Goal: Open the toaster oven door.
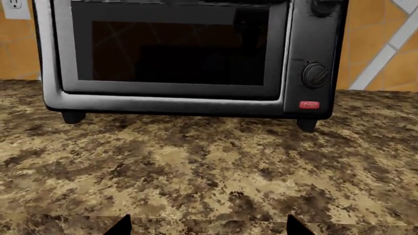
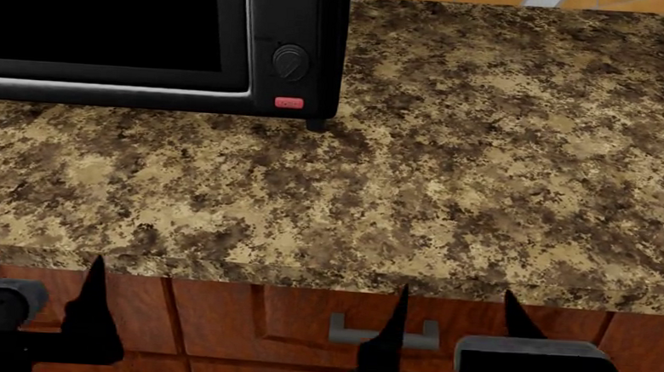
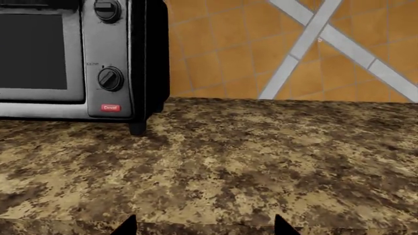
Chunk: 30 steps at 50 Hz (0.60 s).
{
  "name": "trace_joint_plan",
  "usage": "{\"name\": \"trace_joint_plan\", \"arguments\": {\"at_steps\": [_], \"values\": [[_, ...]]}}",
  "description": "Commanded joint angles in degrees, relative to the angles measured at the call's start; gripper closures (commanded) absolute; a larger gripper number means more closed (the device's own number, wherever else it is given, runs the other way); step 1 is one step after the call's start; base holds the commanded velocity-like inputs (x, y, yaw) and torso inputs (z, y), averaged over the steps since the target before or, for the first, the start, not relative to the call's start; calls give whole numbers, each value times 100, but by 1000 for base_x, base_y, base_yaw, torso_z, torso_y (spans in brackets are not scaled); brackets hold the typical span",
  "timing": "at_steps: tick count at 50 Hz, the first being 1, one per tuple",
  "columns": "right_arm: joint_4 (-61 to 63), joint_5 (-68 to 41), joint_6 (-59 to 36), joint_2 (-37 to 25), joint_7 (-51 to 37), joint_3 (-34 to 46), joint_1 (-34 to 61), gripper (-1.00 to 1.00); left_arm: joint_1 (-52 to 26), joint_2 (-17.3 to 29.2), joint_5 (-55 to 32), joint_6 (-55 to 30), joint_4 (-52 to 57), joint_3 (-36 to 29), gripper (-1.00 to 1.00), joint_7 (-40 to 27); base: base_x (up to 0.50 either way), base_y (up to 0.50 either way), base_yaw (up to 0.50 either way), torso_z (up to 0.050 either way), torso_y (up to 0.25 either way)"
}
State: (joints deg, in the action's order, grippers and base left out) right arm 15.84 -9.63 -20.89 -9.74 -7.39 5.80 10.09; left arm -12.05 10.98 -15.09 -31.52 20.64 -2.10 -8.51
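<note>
Toaster oven (image 2: 158,40) standing at rear left of granite countertop (image 2: 446,183), toaster oven door (image 1: 173,49) shut flush. Left gripper (image 2: 37,286) and right gripper (image 2: 453,307) both held at counter's front edge, jaws spread, gripping nothing, well apart from the door. Grey drawer handle (image 2: 353,330) just behind right fingertips.

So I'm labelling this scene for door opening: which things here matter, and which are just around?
Matters:
- black-framed glass toaster oven door, shut
- boxy black toaster oven
- left gripper, open, empty
- right gripper, open, empty

Just around:
- speckled brown granite counter
- brown wooden drawer's grey handle
- orange tiled wall
</note>
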Motion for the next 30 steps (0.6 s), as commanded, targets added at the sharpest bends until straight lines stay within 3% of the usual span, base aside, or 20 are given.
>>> {"name": "trace_joint_plan", "arguments": {"at_steps": [1, 13, 18, 30], "values": [[395, -100, -1278, -231, -17, 90, 1185, -100, -1286, 308, -493, -1729, 601, 290, -100, -175, 0, 0, 0, 0, 0], [-137, -230, -1928, -263, 131, 137, 2611, -100, -2968, 610, -706, -2853, 175, 139, -100, -84, 0, 0, 0, 0, 0], [-421, -298, -2070, -261, 172, 86, 3034, -100, -3550, 653, -655, -2899, -315, -1, -100, -7, 0, 0, 0, 0, 0], [-655, -417, -2275, -186, 177, 70, 3464, -100, -3971, 707, -581, -2853, -794, -130, -100, 45, 0, 0, 0, 0, 0]]}}
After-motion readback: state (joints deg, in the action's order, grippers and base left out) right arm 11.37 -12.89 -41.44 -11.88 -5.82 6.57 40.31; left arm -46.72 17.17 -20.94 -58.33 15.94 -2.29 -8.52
